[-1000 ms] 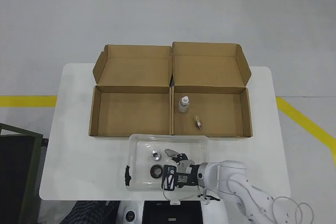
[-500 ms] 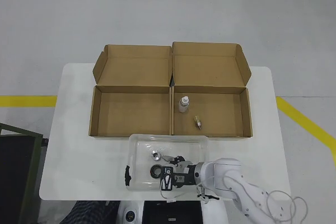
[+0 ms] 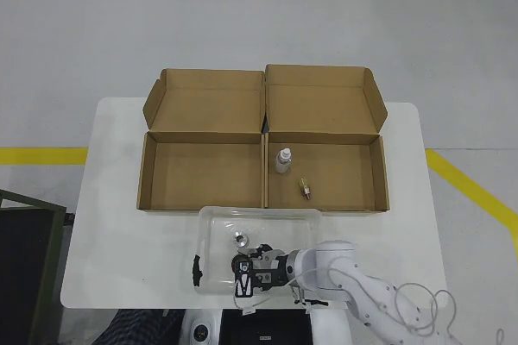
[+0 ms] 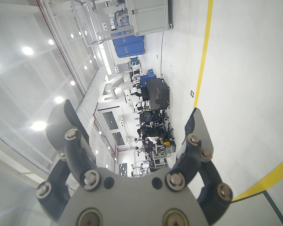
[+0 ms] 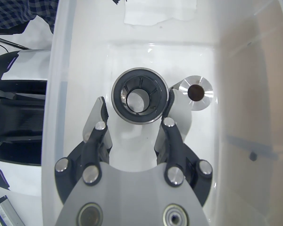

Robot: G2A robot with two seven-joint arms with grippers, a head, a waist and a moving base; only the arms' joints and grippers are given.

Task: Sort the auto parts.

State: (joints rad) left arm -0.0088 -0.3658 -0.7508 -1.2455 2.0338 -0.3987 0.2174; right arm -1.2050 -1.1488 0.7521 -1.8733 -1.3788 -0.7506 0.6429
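**Right gripper straddles the bearing in the bin**

The clear bin (image 3: 257, 210) sits at 6 o'clock on the white table (image 3: 112, 216). Inside it, toward its 7 o'clock corner, a black ring bearing (image 5: 139, 81) stands on end with its bore facing up. The right gripper (image 5: 136, 98) is down in the bin with its jaws spread to either side of this bearing. One finger (image 5: 168, 102) touches the rim, while the other stands just clear, so nothing is clamped. A silver bushing (image 5: 198, 92) lies just beside the bearing, at its 12 o'clock in the top view.

Two open cardboard boxes stand side by side at 12 o'clock. The left box (image 3: 203, 177) has a bare floor, and the right box (image 3: 337, 177) holds a small white bottle (image 3: 282, 160) and a brass fitting (image 3: 305, 187).

The left gripper (image 4: 131, 108) is released, its jaws wide apart with nothing between them
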